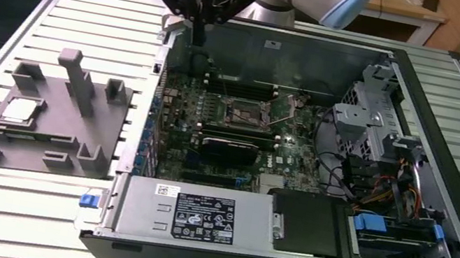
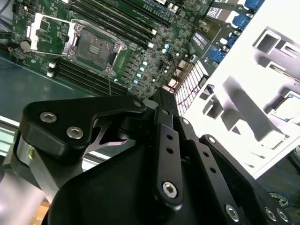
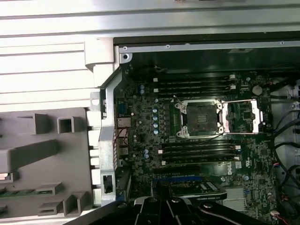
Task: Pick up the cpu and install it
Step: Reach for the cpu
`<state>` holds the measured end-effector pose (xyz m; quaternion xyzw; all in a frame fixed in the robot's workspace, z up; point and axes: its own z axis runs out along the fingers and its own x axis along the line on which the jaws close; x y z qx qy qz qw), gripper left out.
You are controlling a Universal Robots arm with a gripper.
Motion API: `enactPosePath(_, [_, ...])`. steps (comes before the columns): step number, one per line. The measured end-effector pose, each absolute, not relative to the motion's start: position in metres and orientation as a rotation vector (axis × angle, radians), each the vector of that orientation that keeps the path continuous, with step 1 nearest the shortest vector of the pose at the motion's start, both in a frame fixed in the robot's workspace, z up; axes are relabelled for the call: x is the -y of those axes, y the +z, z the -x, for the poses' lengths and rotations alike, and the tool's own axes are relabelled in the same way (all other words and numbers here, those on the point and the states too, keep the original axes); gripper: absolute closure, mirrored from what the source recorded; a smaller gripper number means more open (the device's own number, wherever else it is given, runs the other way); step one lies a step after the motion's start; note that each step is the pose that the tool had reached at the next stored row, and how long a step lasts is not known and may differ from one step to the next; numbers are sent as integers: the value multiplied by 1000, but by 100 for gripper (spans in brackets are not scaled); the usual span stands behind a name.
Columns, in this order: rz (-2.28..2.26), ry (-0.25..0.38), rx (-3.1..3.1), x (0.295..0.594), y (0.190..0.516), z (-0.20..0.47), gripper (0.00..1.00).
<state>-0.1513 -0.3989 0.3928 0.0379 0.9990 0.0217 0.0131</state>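
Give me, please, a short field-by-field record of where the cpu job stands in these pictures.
cpu: lying flat on the grey fixture, at the exterior view's left, outside the case
tool: raised over the far corner of the case, apart from the cpu
socket: on the motherboard, frame swung open, no chip in it
computer case: side open, lying on the slatted table
progress: cpu not yet picked up

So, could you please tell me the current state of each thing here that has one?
cpu: lying flat on the grey fixture, not gripped.
socket: open, empty, cover plate flipped aside.
computer case: on its side, panel off.
pincer: hovering above the case's edge.
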Motion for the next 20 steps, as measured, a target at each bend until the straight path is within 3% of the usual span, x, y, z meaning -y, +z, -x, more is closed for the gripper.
enactPosePath(20, [-118,68,-3113,399,392,164,89])
